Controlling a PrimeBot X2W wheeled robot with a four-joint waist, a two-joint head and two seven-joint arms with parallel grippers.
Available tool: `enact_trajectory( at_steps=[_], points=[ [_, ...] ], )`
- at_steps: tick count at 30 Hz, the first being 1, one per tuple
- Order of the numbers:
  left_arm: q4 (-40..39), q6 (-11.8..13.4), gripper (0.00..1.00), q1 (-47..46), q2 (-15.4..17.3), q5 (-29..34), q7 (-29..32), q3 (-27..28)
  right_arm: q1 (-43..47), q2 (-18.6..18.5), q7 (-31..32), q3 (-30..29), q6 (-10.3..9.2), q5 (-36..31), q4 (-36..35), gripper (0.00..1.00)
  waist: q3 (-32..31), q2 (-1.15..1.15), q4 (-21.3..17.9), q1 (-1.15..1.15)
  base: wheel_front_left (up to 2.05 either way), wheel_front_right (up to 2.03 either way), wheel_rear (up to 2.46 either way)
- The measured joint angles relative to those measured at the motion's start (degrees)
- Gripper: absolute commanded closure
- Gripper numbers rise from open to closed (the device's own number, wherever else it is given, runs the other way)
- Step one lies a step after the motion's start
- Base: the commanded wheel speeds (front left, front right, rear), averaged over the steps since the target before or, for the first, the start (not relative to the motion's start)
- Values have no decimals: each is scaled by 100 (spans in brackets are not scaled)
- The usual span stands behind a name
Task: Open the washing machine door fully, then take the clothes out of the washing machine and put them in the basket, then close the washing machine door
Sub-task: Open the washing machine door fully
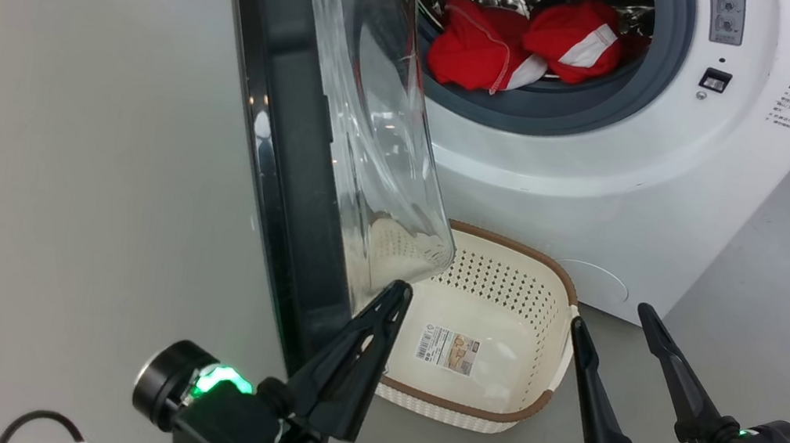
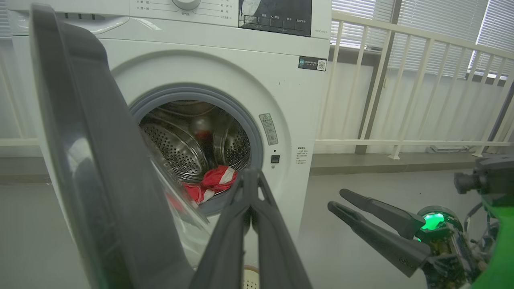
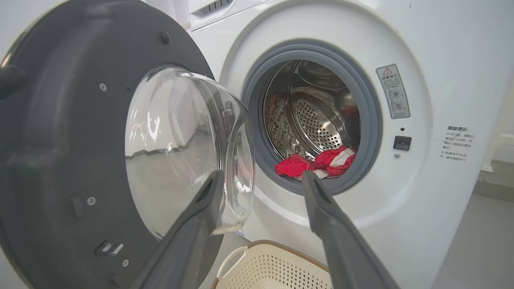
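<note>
The washing machine point(image 1: 566, 193) stands ahead. Its door point(image 1: 273, 139) is swung out and seen edge-on, with the glass bowl point(image 1: 370, 130) facing right. Two red clothes point(image 1: 485, 50) with white trim lie at the drum's front lip, also clothes point(image 3: 317, 162) and clothes point(image 2: 213, 182). The basket point(image 1: 518, 247) sits empty on the floor below the opening. My left gripper point(image 1: 400, 290) is shut and empty, its tip beside the door's lower inner side. My right gripper point(image 1: 610, 315) is open and empty, just right of the basket; the right gripper point(image 3: 262, 174) points at the drum.
Grey floor lies all around the machine. A white railing point(image 2: 401, 80) with window blinds behind it runs to the machine's right. A black cable point(image 1: 38, 422) loops on the floor at the lower left. The open door stands to the left of my left gripper's tip and the basket.
</note>
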Motion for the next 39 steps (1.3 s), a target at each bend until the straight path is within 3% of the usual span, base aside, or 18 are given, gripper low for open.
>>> enact_trajectory(
  at_steps=[20,39],
  points=[
    [754,120,100,-1,4,-108,398,-43,-1,-1,-23,9,0,90,22,0,29,0,-50,0,0,0,0],
    [512,424,100,276,175,-157,298,233,0,-1,23,7,0,79,-55,0,57,0,359,0,0,0,0]
  ],
)
